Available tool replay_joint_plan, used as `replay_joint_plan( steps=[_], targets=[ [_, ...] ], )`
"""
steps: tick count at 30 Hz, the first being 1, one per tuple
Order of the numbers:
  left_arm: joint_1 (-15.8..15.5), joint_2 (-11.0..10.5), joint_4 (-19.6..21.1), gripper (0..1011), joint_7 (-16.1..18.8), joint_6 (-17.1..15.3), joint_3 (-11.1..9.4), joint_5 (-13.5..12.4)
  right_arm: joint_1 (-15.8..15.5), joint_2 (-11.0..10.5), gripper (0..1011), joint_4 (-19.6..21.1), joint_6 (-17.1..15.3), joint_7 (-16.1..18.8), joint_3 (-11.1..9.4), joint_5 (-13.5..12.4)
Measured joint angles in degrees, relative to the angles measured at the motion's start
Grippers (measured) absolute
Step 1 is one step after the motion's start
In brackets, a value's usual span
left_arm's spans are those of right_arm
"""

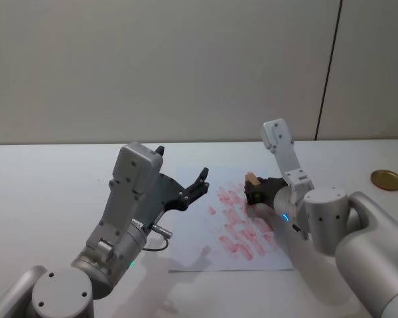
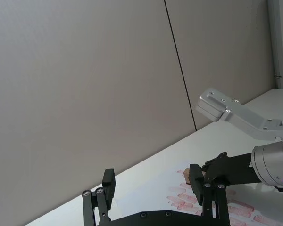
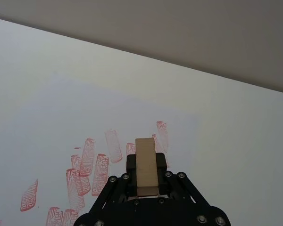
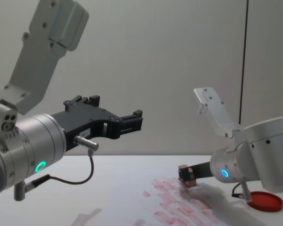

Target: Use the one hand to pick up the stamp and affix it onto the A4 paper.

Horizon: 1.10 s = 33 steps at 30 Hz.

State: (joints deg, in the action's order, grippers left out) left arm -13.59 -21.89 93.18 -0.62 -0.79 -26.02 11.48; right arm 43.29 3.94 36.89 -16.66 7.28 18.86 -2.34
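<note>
Left gripper (image 1: 181,165) raised in front; right gripper (image 1: 255,192) clamped on the stamp (image 3: 146,167) over the A4 paper (image 1: 205,245).
Nearest: left gripper, black, held well above the white table (image 1: 53,179), fingers spread apart, nothing between them. Beyond, to the right: right gripper low over the sheet's far right part, jaws pinched on both sides of the light wooden stamp, block end jutting past the fingertips. Stamp at the far end of the red marks; contact with the sheet not discernible. A4 paper flat on the table, right half stamped red, left half bare. Farther right, well apart from the sheet: round ink pad (image 4: 265,201). Behind all: plain grey wall (image 1: 152,66).
</note>
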Motion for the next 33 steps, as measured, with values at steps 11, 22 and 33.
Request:
replay_joint_plan(
  steps=[11,22,33],
  targets=[
    [0.0,0.0,0.0,993,0.0,0.0,0.0,0.0,0.3,0.2,219,-0.9,-0.1,-0.1,-0.1,-0.1],
    [0.0,0.0,0.0,993,0.0,0.0,0.0,0.0,-2.3,-0.6,219,4.4,1.1,-0.7,-0.2,-0.1],
    [0.0,0.0,0.0,993,0.0,0.0,0.0,0.0,-6.1,-2.1,219,14.6,3.4,-1.4,-0.5,-0.3]
  ],
)
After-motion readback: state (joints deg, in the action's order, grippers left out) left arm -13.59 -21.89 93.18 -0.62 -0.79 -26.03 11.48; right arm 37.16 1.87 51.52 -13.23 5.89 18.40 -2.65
